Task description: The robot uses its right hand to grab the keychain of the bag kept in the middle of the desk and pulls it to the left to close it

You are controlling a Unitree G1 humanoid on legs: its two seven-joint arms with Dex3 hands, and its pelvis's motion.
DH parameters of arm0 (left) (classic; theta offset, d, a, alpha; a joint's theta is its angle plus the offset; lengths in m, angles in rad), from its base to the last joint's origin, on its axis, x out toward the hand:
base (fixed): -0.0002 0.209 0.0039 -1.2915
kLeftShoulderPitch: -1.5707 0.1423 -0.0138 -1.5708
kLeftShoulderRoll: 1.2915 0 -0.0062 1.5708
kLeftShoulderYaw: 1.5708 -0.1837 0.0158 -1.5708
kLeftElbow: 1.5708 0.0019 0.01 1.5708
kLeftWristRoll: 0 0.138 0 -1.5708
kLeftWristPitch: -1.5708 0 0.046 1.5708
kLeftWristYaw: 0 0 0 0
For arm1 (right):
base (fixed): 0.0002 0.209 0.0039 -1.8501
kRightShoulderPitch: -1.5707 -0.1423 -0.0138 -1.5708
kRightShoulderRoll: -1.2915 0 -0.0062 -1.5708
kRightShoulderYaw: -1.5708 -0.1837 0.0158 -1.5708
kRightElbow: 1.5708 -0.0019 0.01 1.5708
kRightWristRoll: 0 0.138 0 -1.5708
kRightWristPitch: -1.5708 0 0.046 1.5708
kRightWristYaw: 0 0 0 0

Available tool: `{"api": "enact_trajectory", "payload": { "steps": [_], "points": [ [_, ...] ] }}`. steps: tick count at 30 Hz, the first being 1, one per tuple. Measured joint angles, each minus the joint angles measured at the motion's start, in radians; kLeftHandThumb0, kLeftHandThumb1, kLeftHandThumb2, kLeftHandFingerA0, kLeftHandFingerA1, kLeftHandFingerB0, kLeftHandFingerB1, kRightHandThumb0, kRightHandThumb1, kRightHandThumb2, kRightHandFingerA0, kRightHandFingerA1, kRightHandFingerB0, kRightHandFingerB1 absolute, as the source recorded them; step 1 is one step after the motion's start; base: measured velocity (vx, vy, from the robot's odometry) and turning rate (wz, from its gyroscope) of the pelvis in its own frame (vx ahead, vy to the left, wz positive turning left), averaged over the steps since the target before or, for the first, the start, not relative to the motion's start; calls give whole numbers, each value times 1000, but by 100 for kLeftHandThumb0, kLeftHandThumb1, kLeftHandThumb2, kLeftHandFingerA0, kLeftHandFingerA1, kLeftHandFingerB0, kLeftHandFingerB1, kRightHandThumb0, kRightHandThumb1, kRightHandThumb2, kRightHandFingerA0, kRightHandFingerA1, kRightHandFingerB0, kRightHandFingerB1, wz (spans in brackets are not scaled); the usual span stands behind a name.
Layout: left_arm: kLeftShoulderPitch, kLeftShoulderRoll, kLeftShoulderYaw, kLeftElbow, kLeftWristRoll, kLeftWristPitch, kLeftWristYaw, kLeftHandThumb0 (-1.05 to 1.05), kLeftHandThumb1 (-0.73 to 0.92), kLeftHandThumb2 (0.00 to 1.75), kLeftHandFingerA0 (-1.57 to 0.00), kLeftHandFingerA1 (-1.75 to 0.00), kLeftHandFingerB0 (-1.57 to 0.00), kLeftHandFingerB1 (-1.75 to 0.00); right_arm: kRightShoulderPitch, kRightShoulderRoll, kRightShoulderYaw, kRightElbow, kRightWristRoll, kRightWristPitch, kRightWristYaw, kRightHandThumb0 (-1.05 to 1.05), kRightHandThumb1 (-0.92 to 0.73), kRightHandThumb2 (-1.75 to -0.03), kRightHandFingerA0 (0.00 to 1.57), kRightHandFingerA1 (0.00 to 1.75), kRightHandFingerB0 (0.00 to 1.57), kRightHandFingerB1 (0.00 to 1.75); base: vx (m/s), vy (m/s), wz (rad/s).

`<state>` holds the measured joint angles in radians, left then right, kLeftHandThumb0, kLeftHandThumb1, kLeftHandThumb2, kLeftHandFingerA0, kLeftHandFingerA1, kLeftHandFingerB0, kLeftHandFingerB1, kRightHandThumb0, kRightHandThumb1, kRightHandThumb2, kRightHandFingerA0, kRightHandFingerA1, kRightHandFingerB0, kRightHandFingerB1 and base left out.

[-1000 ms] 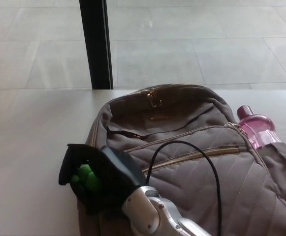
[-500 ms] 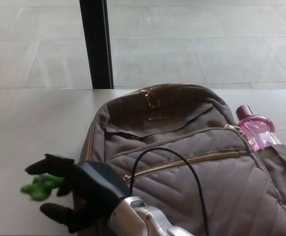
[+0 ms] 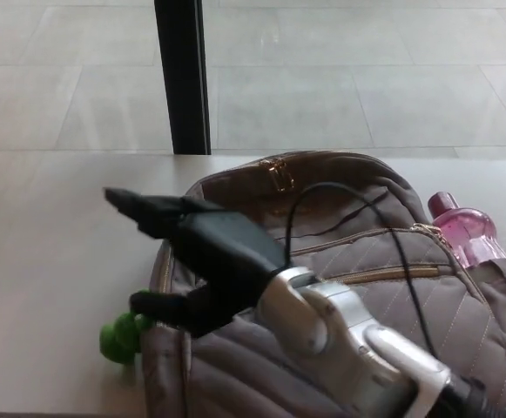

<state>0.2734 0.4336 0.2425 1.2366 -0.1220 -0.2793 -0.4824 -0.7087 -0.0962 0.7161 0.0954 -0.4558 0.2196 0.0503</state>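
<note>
Here the right hand (image 3: 213, 261) hangs over the left part of the bag (image 3: 340, 348). It is open and grips nothing. One black finger (image 3: 139, 205) stretches out toward the picture's left, and a lower one (image 3: 161, 305) reaches out beneath it, with a wide gap between them. Behind the hand, the silver forearm (image 3: 348, 340) crosses the front of the bag toward the lower right, and a thin black cable (image 3: 401, 252) arcs above it. The bag is a taupe quilted backpack lying in the middle of the pale desk (image 3: 43, 261). A gold zip (image 3: 383, 274) runs across its front pocket and a gold zip pull (image 3: 276, 177) sits at its top edge. The green keychain (image 3: 122, 335) lies on the desk just beside the bag's lower-left edge, below the lower finger and free of the hand. Whether the main zip is fully closed cannot be told, since the hand hides part of it. A pink bottle (image 3: 462, 228) stands in the bag's side pocket on the right. Beyond the desk, a black post (image 3: 183, 74) rises from the grey tiled floor (image 3: 366, 87).
</note>
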Motion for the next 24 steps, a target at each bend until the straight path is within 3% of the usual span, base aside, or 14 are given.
{"api": "enact_trajectory", "payload": {
  "steps": [1, 2, 3, 5, 7, 8, 10, 12, 13, 17, 18, 19, 20, 24],
  "points": [
    [1, 0, 0, 0, 0, 0, 1, -80, 35, 95, -61, -92, -41, -76, -2, -27, -15, -19, -1, 6, 10, -103, -75, -114, 0, 22, 0, 0, 0, 0, 0],
    [4, 0, 0, 0, 0, 0, 2, -80, 35, 95, -61, -92, -41, -76, -5, -64, -37, -46, -2, 14, 25, -103, -75, -114, 0, 22, 0, 0, 0, 0, 0],
    [5, 0, 0, 1, 0, 0, 2, -80, 35, 96, -65, -93, -43, -77, -6, -98, -59, -72, -3, 22, 40, -105, -92, -71, 0, 0, 0, 0, 0, 0, 0],
    [7, 0, 1, 1, 0, 0, 3, -82, 36, 98, -70, -92, -47, -77, -8, -157, -96, -113, -5, 34, 66, -105, -92, -71, 0, 0, 0, 0, 0, 0, 0],
    [8, 0, 0, 3, 0, 0, 6, -81, 44, 82, -64, -96, -46, -81, -9, -219, -138, -150, -4, 45, 94, -104, -92, -94, 0, 0, 0, 0, 0, 0, 0],
    [9, 0, 0, 4, 0, 0, 6, -81, 35, 102, -70, -92, -46, -77, -9, -249, -159, -165, -4, 49, 107, -102, -80, -102, 0, 0, 0, 0, 0, 0, 0],
    [10, 0, 1, 6, 0, 0, 7, -81, 35, 102, -70, -93, -44, -76, -9, -331, -220, -194, 0, 56, 140, -105, -92, -73, 0, 0, 0, 0, 0, 0, 0],
    [12, 0, 3, 9, 0, 0, 7, -70, 28, 99, -72, -97, -48, -81, -8, -394, -273, -208, 8, 61, 162, -101, -92, -76, 0, 0, 0, 0, 0, 0, 0],
    [13, 0, 6, 11, -1, 0, 7, -68, 34, 89, -68, -108, -45, -88, -3, -436, -314, -213, 15, 63, 176, -100, -73, -102, 0, 0, 0, 3, 0, 0, 0],
    [13, -1, 8, 16, -1, 0, 8, -77, 44, 85, -72, -100, -49, -84, 48, -538, -443, -215, 35, 64, 202, -93, -85, -88, 0, 0, 0, 20, 0, 0, 0],
    [14, -1, 8, 17, -1, 0, 9, -78, 44, 84, -70, -99, -49, -84, 65, -557, -473, -215, 38, 64, 207, -96, -77, -114, 0, 23, 1, 9, 0, 0, 0],
    [14, -1, 8, 17, -1, 0, 9, -77, 34, 102, -74, -94, -52, -80, 80, -573, -499, -215, 41, 63, 212, -99, -92, -73, 0, 0, 0, 24, 0, 0, 0],
    [14, -1, 8, 18, -1, 0, 9, -77, 44, 90, -72, -96, -54, -82, 108, -596, -544, -213, 47, 63, 218, -105, -74, -120, 0, 30, 0, 29, 0, 0, 0],
    [16, -2, 8, 18, -1, 0, 10, -83, 46, 81, -65, -97, -50, -83, 213, -648, -662, -192, 63, 54, 227, -105, -72, -120, 0, 29, 0, 27, 0, 0, 0]
  ]
}}
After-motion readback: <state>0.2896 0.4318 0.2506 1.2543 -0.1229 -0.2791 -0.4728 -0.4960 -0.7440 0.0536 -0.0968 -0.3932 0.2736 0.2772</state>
